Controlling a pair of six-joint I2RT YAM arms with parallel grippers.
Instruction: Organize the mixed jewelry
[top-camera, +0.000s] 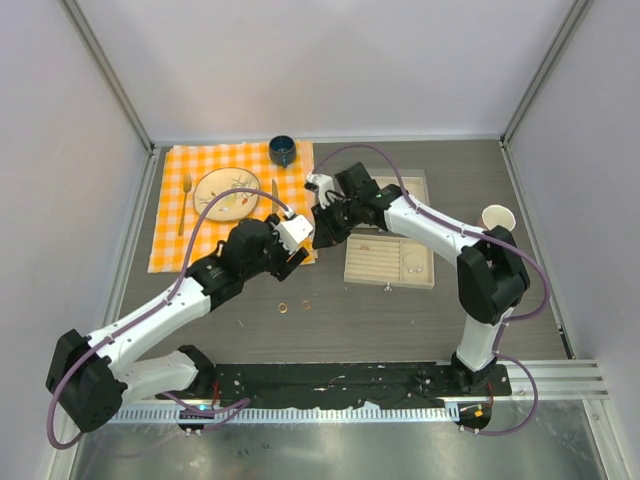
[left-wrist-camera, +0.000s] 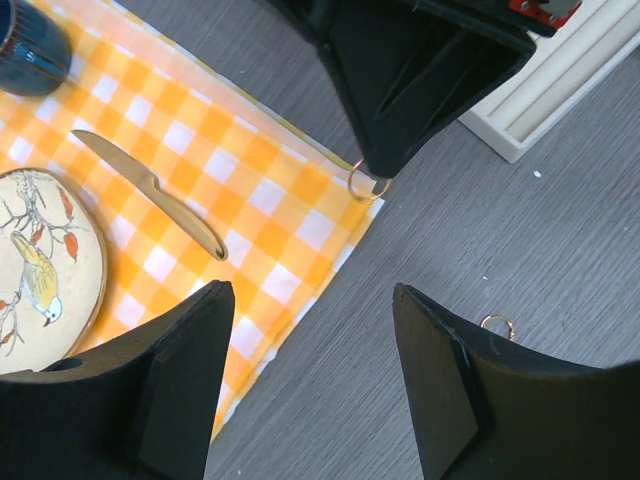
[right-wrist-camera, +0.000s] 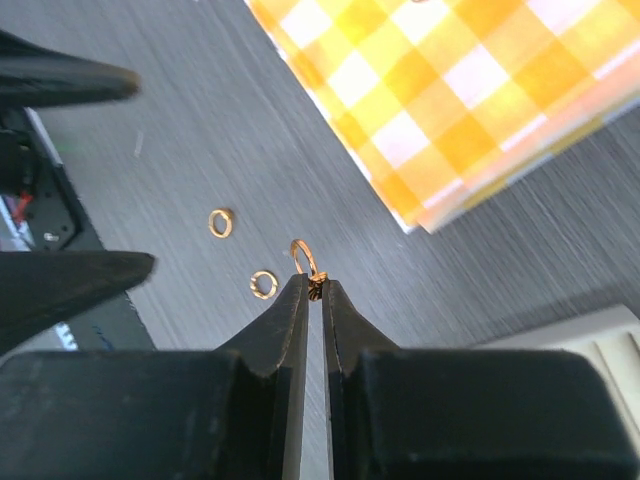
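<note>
The right fingers (right-wrist-camera: 285, 325) are pressed together on a small gold ring (right-wrist-camera: 304, 260). They pinch it by its edge over the grey table (right-wrist-camera: 200, 130), just off the corner of the orange checked cloth (right-wrist-camera: 480, 90). The left fingers (left-wrist-camera: 185, 350) stand spread apart with nothing between them, and the pinched ring hangs just ahead of them. Two loose gold rings (right-wrist-camera: 221, 222) lie near each other on the bare table (one shows just beside a left fingertip), well apart from the beige tray (top-camera: 390, 262).
</note>
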